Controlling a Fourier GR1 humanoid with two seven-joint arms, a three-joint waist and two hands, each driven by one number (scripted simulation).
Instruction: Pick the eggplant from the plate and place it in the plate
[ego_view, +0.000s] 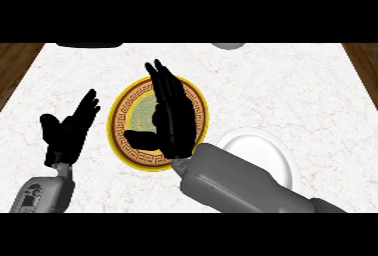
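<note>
- The right hand (168, 112) is stretched out flat over the gold-rimmed patterned plate (124, 150), fingers straight and spread apart, thumb out to the side, closed round nothing that I can see.
- Only a sliver of the eggplant is visible from here; it's on that plate, and the palm is covering the rest, so I can't tell exactly where it lies.
- The left hand (68, 131) is resting open, fingers up, on the counter (295, 90) just left of the patterned plate.
- Likely trouble: closing blind over a mostly hidden eggplant could nudge it off the plate or catch the rim instead.
- The plain white plate (275, 150) sits just right of the patterned one, partly under the right forearm, so a carry across could clip its rim.
- Open counter lies to the far right and beyond the plates; the wooden edges are well off.
</note>
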